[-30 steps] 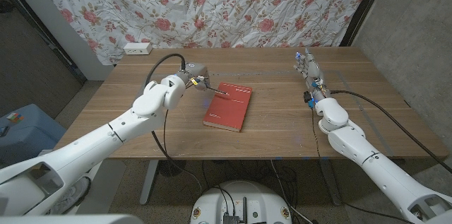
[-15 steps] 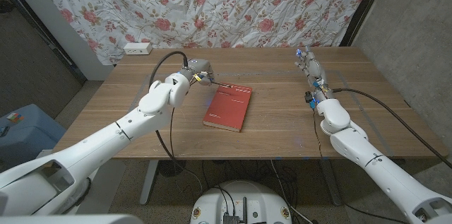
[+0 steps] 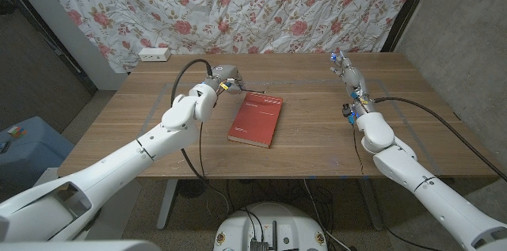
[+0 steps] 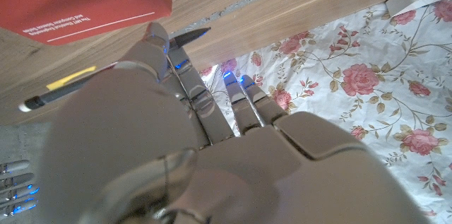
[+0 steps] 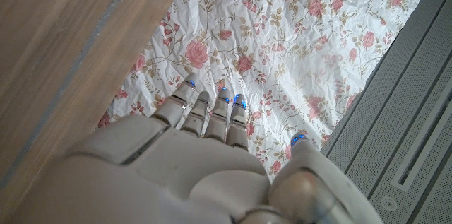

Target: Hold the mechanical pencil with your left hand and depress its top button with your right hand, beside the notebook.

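Pencil [image 4: 106,79] sits pinched in your left hand [image 3: 220,79], at ten o'clock off the red notebook [image 3: 257,119]. Steady it, then bring your empty, splayed right hand [image 3: 346,71] across from three o'clock.

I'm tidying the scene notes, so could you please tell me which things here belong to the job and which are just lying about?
Belonging to the job:
mechanical pencil
red notebook
left robot hand, holding the pencil
right robot hand, open

Just lying about:
power strip
floral cloth
blue bin
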`<state>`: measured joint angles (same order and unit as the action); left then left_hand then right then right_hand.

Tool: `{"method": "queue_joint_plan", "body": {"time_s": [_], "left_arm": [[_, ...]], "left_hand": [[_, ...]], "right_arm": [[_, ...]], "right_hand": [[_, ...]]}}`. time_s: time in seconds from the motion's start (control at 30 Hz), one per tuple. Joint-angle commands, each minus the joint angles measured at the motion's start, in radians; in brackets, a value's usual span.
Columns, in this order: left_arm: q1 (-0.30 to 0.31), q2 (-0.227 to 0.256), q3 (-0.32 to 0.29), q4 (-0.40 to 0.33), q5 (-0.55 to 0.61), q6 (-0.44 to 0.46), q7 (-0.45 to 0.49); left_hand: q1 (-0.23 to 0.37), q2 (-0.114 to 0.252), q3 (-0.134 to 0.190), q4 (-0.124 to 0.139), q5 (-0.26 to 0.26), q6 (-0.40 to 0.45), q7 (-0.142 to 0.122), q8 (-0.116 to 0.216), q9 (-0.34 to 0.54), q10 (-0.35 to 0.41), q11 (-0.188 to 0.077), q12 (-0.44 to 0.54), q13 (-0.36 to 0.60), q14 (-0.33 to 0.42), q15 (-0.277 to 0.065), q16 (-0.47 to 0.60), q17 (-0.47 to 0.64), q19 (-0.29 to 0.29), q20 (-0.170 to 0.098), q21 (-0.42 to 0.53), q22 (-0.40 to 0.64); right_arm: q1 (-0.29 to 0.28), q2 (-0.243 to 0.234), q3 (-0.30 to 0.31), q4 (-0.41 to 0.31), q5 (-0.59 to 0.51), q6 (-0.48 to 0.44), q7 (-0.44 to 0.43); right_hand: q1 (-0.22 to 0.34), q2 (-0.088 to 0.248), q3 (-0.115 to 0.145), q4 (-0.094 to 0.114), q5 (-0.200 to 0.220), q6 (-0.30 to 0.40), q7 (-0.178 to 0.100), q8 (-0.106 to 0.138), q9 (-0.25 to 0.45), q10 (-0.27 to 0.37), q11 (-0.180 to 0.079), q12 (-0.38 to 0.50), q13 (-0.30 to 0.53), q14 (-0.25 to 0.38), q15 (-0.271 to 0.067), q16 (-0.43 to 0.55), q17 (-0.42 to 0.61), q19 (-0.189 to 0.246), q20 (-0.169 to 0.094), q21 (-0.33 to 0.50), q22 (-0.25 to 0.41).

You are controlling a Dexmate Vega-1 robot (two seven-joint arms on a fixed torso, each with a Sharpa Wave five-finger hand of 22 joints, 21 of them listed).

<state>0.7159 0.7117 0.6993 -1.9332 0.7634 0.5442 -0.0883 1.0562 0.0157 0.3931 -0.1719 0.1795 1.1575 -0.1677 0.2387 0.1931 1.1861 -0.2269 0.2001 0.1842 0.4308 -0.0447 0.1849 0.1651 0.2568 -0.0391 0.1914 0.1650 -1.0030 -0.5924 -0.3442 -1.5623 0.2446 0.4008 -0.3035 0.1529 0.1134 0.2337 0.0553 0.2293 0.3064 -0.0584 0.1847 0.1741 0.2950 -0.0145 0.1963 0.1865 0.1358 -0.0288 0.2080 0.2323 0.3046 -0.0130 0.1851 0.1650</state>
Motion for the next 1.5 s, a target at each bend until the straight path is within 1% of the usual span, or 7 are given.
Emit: {"method": "queue_joint_plan", "body": {"time_s": [0.03,0.43,0.97,1.2,1.23,1.4,1.5], "left_arm": [[0.032,-0.029,-0.007,-0.037,-0.063,0.074,0.081],[0.013,-0.066,0.02,-0.041,-0.103,0.131,0.132],[-0.04,-0.109,0.054,-0.007,-0.184,0.148,0.18],[-0.044,-0.121,0.056,0.005,-0.222,0.135,0.216],[-0.044,-0.123,0.056,0.006,-0.227,0.136,0.22],[-0.045,-0.124,0.059,0.004,-0.25,0.133,0.236],[-0.042,-0.129,0.055,0.007,-0.267,0.122,0.255]], "left_hand": [[0.001,0.008,-0.005,-0.001,0.01,0.01,0.002,-0.004,0.0,0.012,0.001,0.003,0.004,0.008,-0.172,-0.003,0.003,0.016,-0.073,0.005,0.003],[0.002,0.008,-0.008,0.0,0.011,0.01,0.002,-0.007,-0.002,0.014,0.001,0.001,0.005,0.009,-0.172,-0.004,0.003,0.018,-0.072,0.005,0.004],[0.005,0.01,-0.012,0.0,0.012,0.012,0.006,-0.013,-0.006,0.016,0.001,-0.001,0.005,0.01,-0.172,-0.005,0.003,0.02,-0.07,0.004,0.004],[0.006,0.01,-0.014,0.0,0.013,0.012,0.007,-0.015,-0.007,0.016,0.001,-0.002,0.005,0.011,-0.172,-0.006,0.003,0.019,-0.068,0.003,0.004],[0.006,0.01,-0.014,0.0,0.013,0.012,0.007,-0.016,-0.007,0.016,0.001,-0.002,0.005,0.011,-0.172,-0.006,0.003,0.019,-0.068,0.003,0.004],[0.006,0.011,-0.015,0.001,0.013,0.01,0.007,-0.018,-0.008,0.017,0.001,-0.002,0.005,0.012,-0.171,-0.006,0.003,0.02,-0.066,0.003,0.004],[0.007,0.012,-0.016,0.001,0.013,0.01,0.008,-0.019,-0.008,0.016,0.001,-0.002,0.005,0.012,-0.171,-0.006,0.003,0.021,-0.065,0.003,0.004]], "right_arm": [[-0.024,-0.004,-0.004,-0.029,-0.053,0.024,-0.009],[-0.04,-0.022,0.0,-0.07,-0.132,0.028,-0.025],[-0.05,-0.028,-0.007,-0.106,-0.231,0.004,-0.056],[-0.049,-0.029,-0.008,-0.107,-0.25,0.01,-0.063],[-0.048,-0.027,-0.008,-0.106,-0.249,0.011,-0.063],[-0.04,-0.034,-0.015,-0.103,-0.285,0.012,-0.067],[-0.035,-0.043,-0.02,-0.108,-0.322,-0.001,-0.072]], "right_hand": [[0.007,0.001,0.009,0.001,0.0,-0.007,0.005,-0.002,0.003,0.002,-0.009,-0.002,0.0,0.0,-0.021,0.003,0.0,0.005,-0.013,0.001,0.002],[-0.007,0.001,0.012,0.004,-0.003,-0.035,0.012,-0.006,0.002,-0.017,-0.041,-0.011,-0.001,-0.051,-0.017,-0.011,0.001,-0.036,-0.015,-0.009,0.002],[-0.037,-0.006,0.01,0.01,-0.007,-0.071,-0.017,-0.005,0.001,-0.07,-0.07,-0.021,-0.002,-0.138,0.0,-0.018,0.005,-0.126,0.043,-0.013,0.004],[-0.041,-0.009,0.012,0.008,-0.007,-0.079,-0.071,-0.005,0.001,-0.091,-0.05,-0.02,-0.002,-0.148,-0.001,-0.014,0.004,-0.142,0.047,-0.01,0.004],[-0.041,-0.01,0.014,0.006,-0.006,-0.086,-0.091,-0.006,0.0,-0.1,-0.028,-0.019,-0.002,-0.154,0.007,-0.013,0.002,-0.147,0.049,-0.007,0.005],[-0.043,-0.013,0.018,0.001,-0.005,-0.134,-0.139,-0.016,0.0,-0.106,0.006,-0.014,-0.001,-0.16,0.022,-0.01,-0.002,-0.149,0.052,-0.002,0.004],[-0.045,-0.016,0.017,0.0,-0.005,-0.141,-0.142,-0.015,0.0,-0.104,0.015,-0.011,-0.001,-0.157,0.028,-0.008,-0.003,-0.149,0.053,-0.001,0.004]]}}
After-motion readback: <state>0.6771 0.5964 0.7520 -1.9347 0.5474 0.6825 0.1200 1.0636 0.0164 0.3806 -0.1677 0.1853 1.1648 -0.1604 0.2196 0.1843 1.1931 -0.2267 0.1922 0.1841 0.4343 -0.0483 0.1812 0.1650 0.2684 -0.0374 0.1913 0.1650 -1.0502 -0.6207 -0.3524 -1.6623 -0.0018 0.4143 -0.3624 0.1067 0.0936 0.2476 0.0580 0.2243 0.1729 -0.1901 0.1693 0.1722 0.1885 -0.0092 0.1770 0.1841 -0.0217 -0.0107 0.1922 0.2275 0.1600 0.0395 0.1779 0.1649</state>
